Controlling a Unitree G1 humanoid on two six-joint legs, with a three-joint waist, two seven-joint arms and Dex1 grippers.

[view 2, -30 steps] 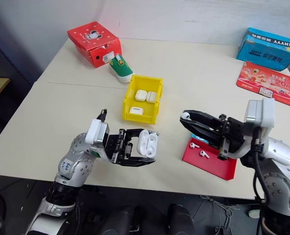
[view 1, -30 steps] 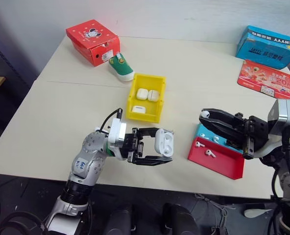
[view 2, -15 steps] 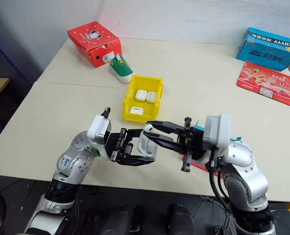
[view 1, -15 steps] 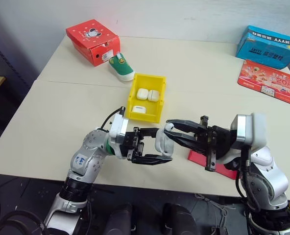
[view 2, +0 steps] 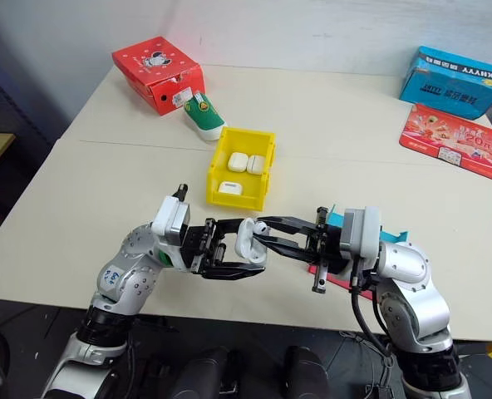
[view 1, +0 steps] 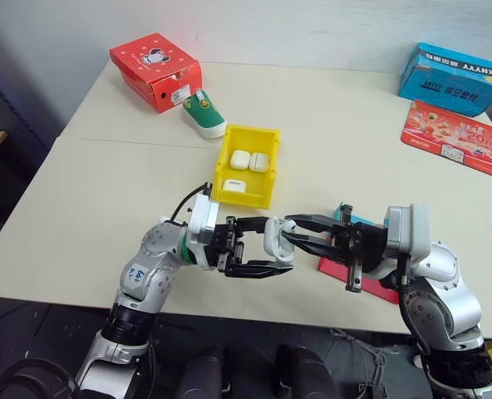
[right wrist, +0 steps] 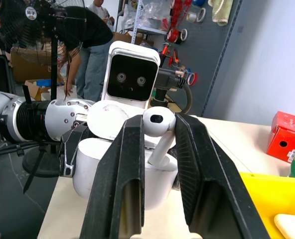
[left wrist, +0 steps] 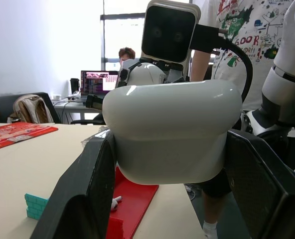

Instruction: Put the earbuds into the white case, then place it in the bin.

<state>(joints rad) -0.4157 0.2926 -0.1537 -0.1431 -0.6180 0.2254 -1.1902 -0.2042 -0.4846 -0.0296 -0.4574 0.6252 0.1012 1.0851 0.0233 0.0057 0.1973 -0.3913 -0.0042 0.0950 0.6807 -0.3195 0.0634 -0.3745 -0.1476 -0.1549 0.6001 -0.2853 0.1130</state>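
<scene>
Swinging in from over the red-and-blue tray [view 1: 371,278], my right hand [right wrist: 157,130] has crossed to mid-table and now meets the left hand [view 1: 267,249], which has kept its station near the front edge of the table [view 1: 105,183]. At 12 o'clock from the pair sits the yellow bin [view 1: 248,166], three closed cases already inside.

To do this step well, I judge the earbud's stem must be lined up with an empty well of the case before I lower it, and let go only once it seats; the left hand should stay rock steady, since a slight tilt could send the bud to the floor.

Right hand: fingers nearly together, pinching one white earbud [right wrist: 159,130] by its head, stem hanging just above the case's open mouth. Left hand: fingers clamped on the body of the white case [left wrist: 172,132], lid flipped open. Whether the stem already touches the well I cannot tell. More earbuds lie on the tray at 3 o'clock.
</scene>
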